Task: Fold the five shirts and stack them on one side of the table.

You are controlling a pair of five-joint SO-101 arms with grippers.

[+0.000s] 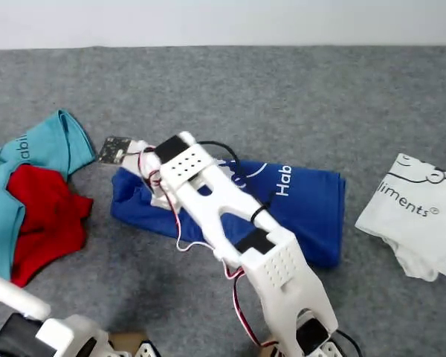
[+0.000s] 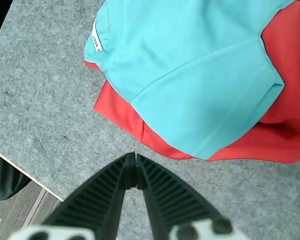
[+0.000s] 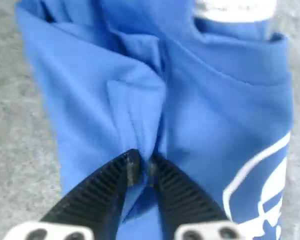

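Observation:
A blue shirt (image 1: pixel 305 201) with white print lies partly folded in the middle of the grey mat. My right arm stretches from the front edge over it, and my right gripper (image 1: pixel 154 182) is down at the shirt's left end. In the right wrist view the right gripper (image 3: pixel 141 165) is slightly open at a raised fold of the blue shirt (image 3: pixel 215 100). A teal shirt (image 1: pixel 37 149) and a red shirt (image 1: pixel 48 216) lie crumpled together at the left. My left gripper (image 2: pixel 135 162) is shut and empty, hovering just short of the red shirt (image 2: pixel 290 110) and teal shirt (image 2: pixel 190 75).
A white shirt (image 1: pixel 420 212) with dark print lies loosely folded at the right edge. The left arm's base (image 1: pixel 30 320) sits at the front left corner. The table's edge (image 2: pixel 20 170) runs close to the left gripper. Bare grey mat (image 1: pixel 282 97) spans the back.

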